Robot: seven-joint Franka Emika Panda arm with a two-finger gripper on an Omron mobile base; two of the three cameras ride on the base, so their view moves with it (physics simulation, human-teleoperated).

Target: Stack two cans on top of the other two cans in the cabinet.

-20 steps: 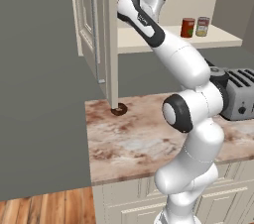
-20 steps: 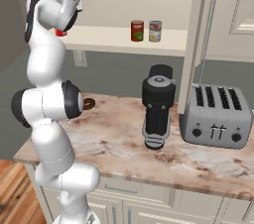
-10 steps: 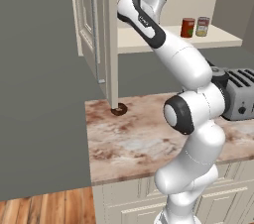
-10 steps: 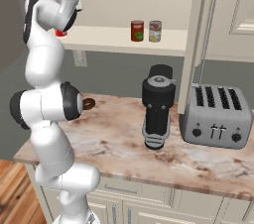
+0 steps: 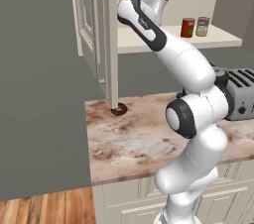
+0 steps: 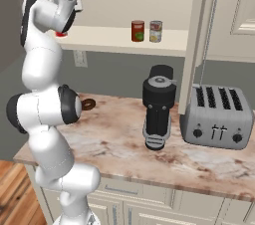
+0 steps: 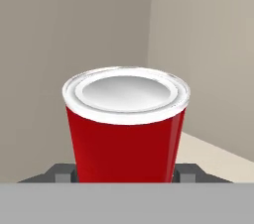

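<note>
No brand or lettering can be read anywhere: the red can seen from the hand camera is plain red with a white rim and a pale grey lid, and the two cans on the shelf are too small for their labels to be made out. That red can stands upright between the two dark fingertips of the gripper, which sit at either side of its base, spread as wide as the can; whether they actually press on it I cannot tell. The cabinet hangs above the marble counter, its panelled door swung open with the slim bar handle facing out. On its beige shelf, toward the right end, a red-labelled can and a paler can stand just beside each other. Below them on the counter are a black coffee machine and a silver toaster, with a chocolate doughnut near the open door's foot
</note>
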